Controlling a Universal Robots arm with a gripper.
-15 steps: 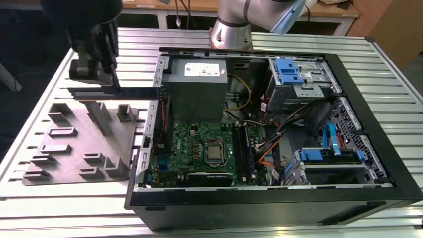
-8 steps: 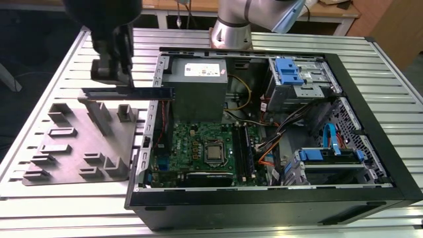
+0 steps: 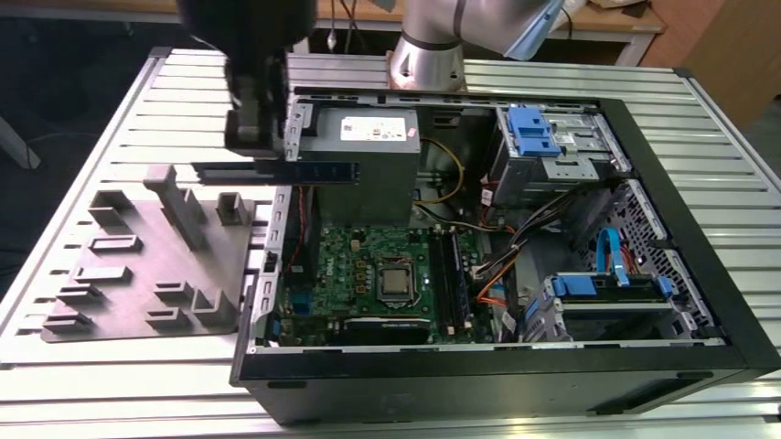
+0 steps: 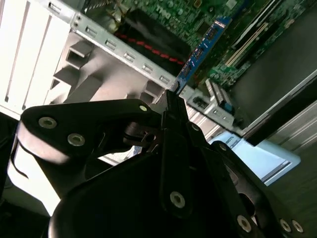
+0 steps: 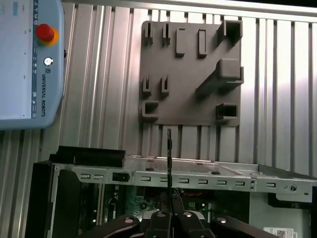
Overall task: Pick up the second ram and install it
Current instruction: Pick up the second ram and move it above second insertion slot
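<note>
The second ram (image 3: 320, 172) hung level in the upper left of the exterior view. It was a thin bluish strip with darker chips that I could barely pick out. It sat over the left wall of the open computer case (image 3: 488, 389), just in front of the grey power supply box (image 3: 366, 151). The gripper (image 3: 259, 154) had it pinched from above, jaws tight on both flat faces.

In the second wrist view the ram (image 4: 200, 49) jutted out past the fingertips. In the first wrist view it was edge-on, a mere dark line (image 5: 169, 153).

The fingers hid its gripped part. In the exterior view the gripper's body was blurred and cut off by the top edge. A grey fixture plate (image 3: 123, 283) lay on the slatted table (image 3: 73, 380), left of the case.
</note>
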